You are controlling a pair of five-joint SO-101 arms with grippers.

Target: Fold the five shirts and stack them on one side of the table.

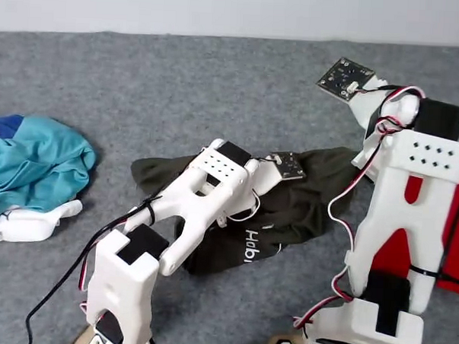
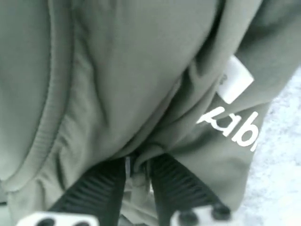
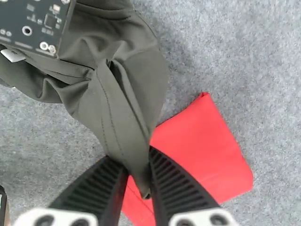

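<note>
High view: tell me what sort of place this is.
Probably a robot test bench: a grey felt-covered table, a white plastic left arm and right arm with bare wiring, left gripper and right gripper shut on one dark olive fabric shirt, near a folded red shirt.

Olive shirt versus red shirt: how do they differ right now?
The olive shirt is crumpled; the red shirt lies flat, folded, with straight edges. The left gripper and right gripper are each shut on the olive shirt; nothing grips the red shirt. The olive shirt bears white print; the red shirt shows none. Both rest on the grey table.
</note>
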